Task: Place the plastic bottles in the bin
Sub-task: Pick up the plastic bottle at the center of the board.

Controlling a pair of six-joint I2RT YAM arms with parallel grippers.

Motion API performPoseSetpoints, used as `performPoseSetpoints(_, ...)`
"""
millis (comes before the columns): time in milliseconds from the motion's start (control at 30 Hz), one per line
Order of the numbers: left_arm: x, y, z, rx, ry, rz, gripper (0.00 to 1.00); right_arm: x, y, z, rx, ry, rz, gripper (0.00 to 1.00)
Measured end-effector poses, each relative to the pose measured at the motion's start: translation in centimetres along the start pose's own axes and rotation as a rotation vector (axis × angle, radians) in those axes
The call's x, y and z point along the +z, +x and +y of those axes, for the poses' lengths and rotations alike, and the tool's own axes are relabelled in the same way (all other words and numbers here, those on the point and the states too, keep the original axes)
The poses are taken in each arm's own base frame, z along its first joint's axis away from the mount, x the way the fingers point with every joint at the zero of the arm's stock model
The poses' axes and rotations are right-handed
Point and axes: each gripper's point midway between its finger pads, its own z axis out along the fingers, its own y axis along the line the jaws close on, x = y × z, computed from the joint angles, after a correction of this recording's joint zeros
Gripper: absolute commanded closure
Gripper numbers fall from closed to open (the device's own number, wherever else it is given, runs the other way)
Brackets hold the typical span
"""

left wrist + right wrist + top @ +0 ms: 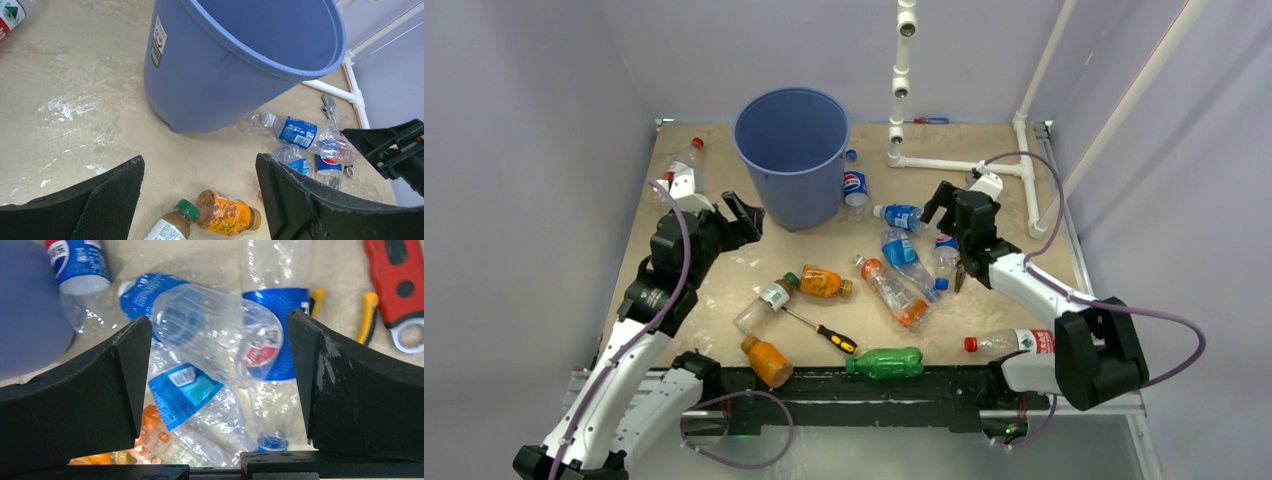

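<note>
Bottles [894, 292] litter scuffed beige tabletop [824, 245] between pale walls [524, 150]; left claw [200, 165] and right claw [217, 340] gape wide.

From my station I see the bin [796, 185] in plain blue, with a small white and black sticker [158, 41] on its wall. The table [724, 300] is sandy beige with whitish patches. At the near edge lies a green bottle [886, 363]; left of it, an orange bottle [768, 361] with an orange cap. The screwdriver [829, 335] has a yellow and black handle. Right of the bin, a clear bottle [855, 187] carries a blue, red and white label.
</note>
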Motion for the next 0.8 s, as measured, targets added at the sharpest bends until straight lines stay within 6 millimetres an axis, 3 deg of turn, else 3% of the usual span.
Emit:
performPoseSetpoints(133, 0.0, 0.3, -0.1, 0.0, 0.007, 0.008, 0.19, 0.8, -0.3, 1.8, -0.01, -0.069, 0.01, 0.07)
performPoseSetpoints(467, 0.3, 0.8, -0.1, 0.003, 0.014, 0.029, 0.19, 0.0, 1.4, 3.3, -0.038, -0.17, 0.069, 0.19)
performPoseSetpoints(567, 0.3, 0.9, -0.2, 0.003, 0.018, 0.031, 0.19, -1.2, 2.2, 3.6, -0.054, -0.195, 0.084, 0.19)
performPoseSetpoints(667, 0.3, 0.9, -0.3, 0.003, 0.022, 0.033, 0.19, -2.5, 2.8, 4.5, -0.078, -0.228, 0.1, 0.12)
performPoseSetpoints(800, 0.3, 0.9, -0.3, 0.003, 0.024, 0.034, 0.19, -3.6, 2.3, 4.9, -0.092, -0.241, 0.087, 0.05)
